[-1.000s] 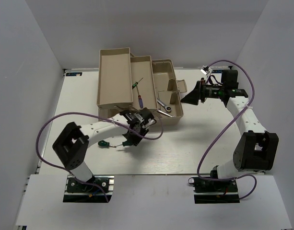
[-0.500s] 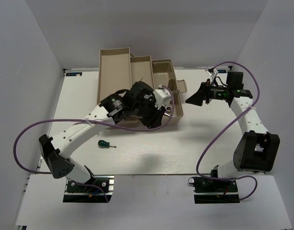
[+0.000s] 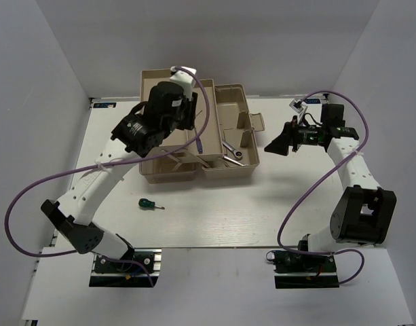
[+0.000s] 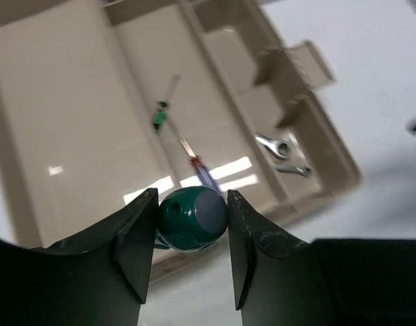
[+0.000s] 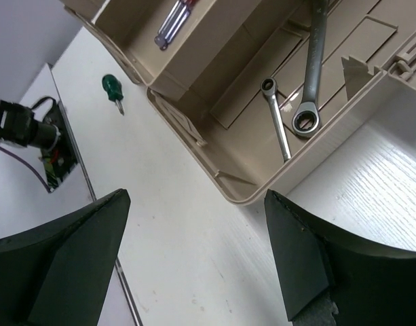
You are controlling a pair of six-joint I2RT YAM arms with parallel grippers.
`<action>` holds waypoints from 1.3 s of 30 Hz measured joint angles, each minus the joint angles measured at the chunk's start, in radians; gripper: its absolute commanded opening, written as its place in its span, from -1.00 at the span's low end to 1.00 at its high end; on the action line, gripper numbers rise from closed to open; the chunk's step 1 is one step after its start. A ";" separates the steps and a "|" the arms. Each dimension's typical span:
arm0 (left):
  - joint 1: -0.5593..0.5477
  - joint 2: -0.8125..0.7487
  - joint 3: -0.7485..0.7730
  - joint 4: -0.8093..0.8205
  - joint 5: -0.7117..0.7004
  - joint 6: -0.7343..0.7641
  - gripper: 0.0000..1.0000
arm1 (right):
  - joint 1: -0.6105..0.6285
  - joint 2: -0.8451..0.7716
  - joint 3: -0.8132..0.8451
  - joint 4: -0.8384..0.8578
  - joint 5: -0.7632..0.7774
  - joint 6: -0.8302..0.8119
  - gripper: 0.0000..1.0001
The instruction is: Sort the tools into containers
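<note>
The left gripper has its jaws closed on the round butt of a stubby green-handled screwdriver, held over the beige plastic fold-out toolbox at upper centre of the overhead view. That smooth, rounded hold could slip, dropping the tool into the wrong tray or onto the slim green-handled screwdriver and red-and-blue-handled screwdriver below. The right gripper, spread wide and empty, hangs right of the box, while a second green screwdriver lies on the white table at lower left.

Left fingers pinching green screwdriver, arm outstretched; right fingers apart
</note>
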 measured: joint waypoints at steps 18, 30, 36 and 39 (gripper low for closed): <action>0.242 0.257 0.131 -0.045 -0.031 -0.048 0.95 | 0.406 0.008 0.161 -0.462 0.147 -0.657 0.77; 0.250 -0.107 0.134 -0.075 -0.057 -0.135 0.98 | 1.013 0.041 -0.237 0.095 0.471 -0.487 0.46; 0.250 -0.274 0.051 -0.091 -0.099 -0.185 0.98 | 1.167 0.308 -0.136 0.409 0.740 -0.282 0.62; 0.250 -0.291 0.028 -0.107 -0.105 -0.197 0.98 | 1.206 0.449 0.013 0.497 0.857 -0.195 0.59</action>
